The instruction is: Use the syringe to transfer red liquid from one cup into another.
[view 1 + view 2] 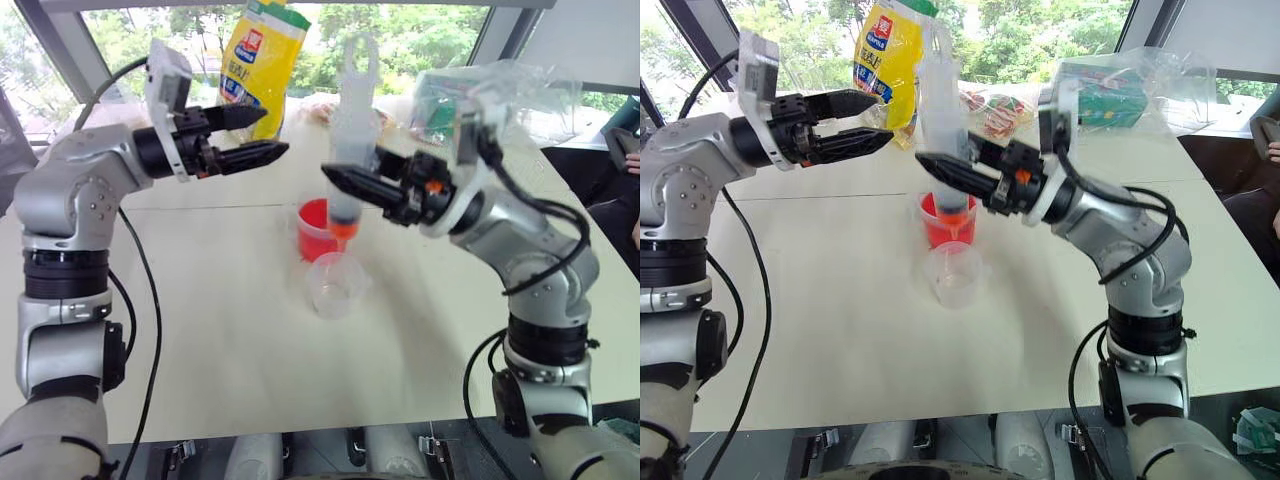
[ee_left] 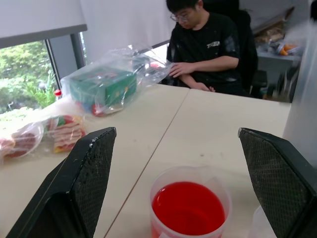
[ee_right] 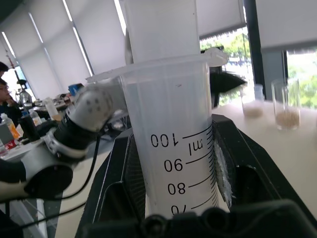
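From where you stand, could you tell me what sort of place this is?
Probably an office or lab workroom: a wide pale table by big windows with trees outside, roller blinds, and a person seated at a desk behind.

Daylight pours in from the windows (image 1: 420, 30) along the top of the head views, leaving the pale table (image 1: 220, 330) bright and evenly lit, with only soft, faint shadows under the cups. The foliage outside is washed out. In the right wrist view the syringe (image 3: 171, 129) is slightly soft at close range, and the gaps between the blinds at upper left glare white.
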Available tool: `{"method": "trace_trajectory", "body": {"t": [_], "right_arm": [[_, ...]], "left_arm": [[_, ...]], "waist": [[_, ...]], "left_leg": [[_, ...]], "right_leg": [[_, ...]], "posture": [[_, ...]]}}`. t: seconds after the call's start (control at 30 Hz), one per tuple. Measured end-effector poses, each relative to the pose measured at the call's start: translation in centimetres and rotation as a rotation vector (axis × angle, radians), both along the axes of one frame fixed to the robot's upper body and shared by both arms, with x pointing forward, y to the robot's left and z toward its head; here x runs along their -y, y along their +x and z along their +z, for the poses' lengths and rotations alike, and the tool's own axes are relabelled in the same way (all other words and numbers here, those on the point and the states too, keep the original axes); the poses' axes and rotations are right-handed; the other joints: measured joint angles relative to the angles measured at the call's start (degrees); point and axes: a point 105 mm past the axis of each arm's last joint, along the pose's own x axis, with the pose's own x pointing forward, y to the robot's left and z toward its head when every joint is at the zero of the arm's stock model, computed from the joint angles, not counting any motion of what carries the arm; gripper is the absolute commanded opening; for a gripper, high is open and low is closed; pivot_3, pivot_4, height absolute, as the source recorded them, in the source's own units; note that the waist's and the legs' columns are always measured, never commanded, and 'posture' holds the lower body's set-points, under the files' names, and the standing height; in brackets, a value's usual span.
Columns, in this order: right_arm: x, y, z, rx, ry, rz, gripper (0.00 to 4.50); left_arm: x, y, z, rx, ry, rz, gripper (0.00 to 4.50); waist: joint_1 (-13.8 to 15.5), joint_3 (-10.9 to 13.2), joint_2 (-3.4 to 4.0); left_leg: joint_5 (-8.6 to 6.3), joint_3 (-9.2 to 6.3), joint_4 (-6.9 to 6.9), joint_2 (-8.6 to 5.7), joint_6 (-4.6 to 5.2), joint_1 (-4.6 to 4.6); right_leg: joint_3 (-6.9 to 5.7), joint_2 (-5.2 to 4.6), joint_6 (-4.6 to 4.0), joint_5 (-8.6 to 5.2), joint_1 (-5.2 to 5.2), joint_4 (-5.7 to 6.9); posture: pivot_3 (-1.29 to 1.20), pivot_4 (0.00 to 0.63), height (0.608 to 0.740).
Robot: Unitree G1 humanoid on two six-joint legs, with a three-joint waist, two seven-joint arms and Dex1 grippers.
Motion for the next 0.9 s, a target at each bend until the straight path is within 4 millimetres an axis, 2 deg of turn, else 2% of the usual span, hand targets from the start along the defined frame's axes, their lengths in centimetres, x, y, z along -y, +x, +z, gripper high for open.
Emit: {"method": "trace_trajectory", "body": {"t": [0.3,0.43,0.63,0.9], "right_arm": [[0.1,0.6,-3.6,-0.044,-0.044,-0.055,1.47],[0.0,0.6,-3.6,-0.033,-0.042,-0.057,1.47],[-0.4,0.5,-3.8,-0.031,-0.049,-0.046,1.47],[-0.7,0.5,-4.2,-0.027,-0.070,-0.045,1.47]], "left_arm": [[1.9,-1.9,-0.2,-0.058,0.007,-0.144,4.07],[2.6,-2.3,-0.2,-0.073,-0.003,-0.179,4.07],[4.0,-2.4,1.0,-0.053,-0.041,-0.209,4.07],[4.6,-1.7,0.7,-0.058,-0.060,-0.202,4.07]], "waist": [[0.05,0.01,-0.02],[0.06,0.01,-0.02],[0.11,0.02,-0.04],[0.09,0.03,-0.04]], "left_leg": [[0.00,-0.01,0.01,-0.01,0.00,-0.01],[0.00,-0.04,0.02,-0.01,0.00,0.00],[0.00,-0.04,0.03,-0.02,0.00,0.00],[0.00,-0.04,0.03,-0.02,0.00,0.00]], "right_leg": [[0.00,0.00,0.01,-0.01,0.00,-0.01],[0.00,0.00,0.01,-0.01,0.00,0.00],[0.00,0.00,0.01,-0.01,0.01,0.00],[0.00,0.01,0.01,-0.01,0.01,0.00]], "posture": [[0.00,0.150,0.740],[0.00,0.150,0.740],[0.00,0.150,0.740],[0.00,0.150,0.740]]}}
